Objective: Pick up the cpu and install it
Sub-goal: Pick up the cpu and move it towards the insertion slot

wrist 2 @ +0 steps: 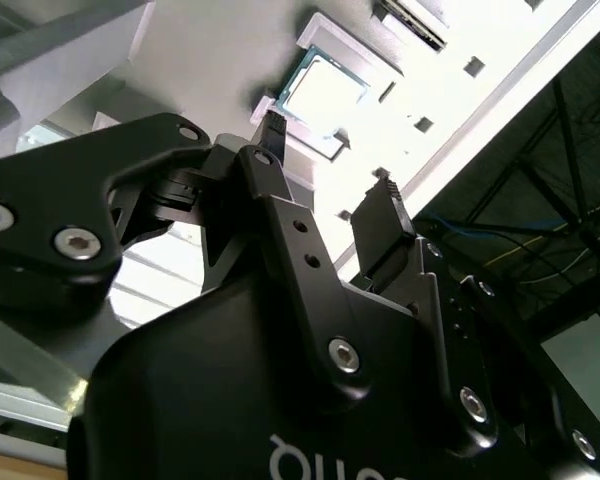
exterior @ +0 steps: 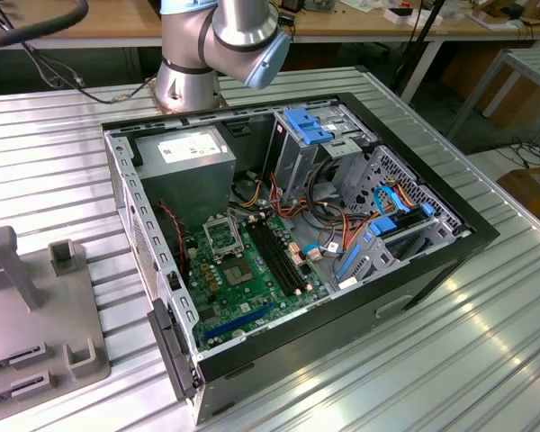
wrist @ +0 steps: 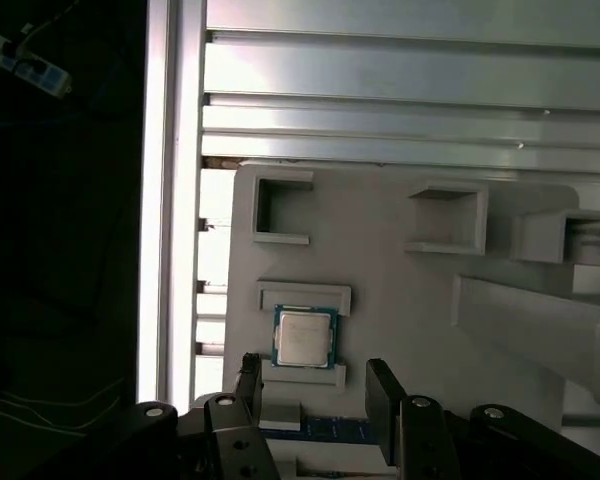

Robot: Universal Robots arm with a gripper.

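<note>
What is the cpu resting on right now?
The cpu lies flat on the grey holder plate, between two raised ridges; the open gripper is close by. Its underside and the plate beneath are covered.

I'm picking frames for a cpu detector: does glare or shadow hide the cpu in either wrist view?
No. In the second wrist view glare bleaches the grey fixture around the cpu, yet its pale top reads clearly past the dark gripper; in the first wrist view the cpu is evenly lit, with deep shadow beyond the edge of the table.
</note>
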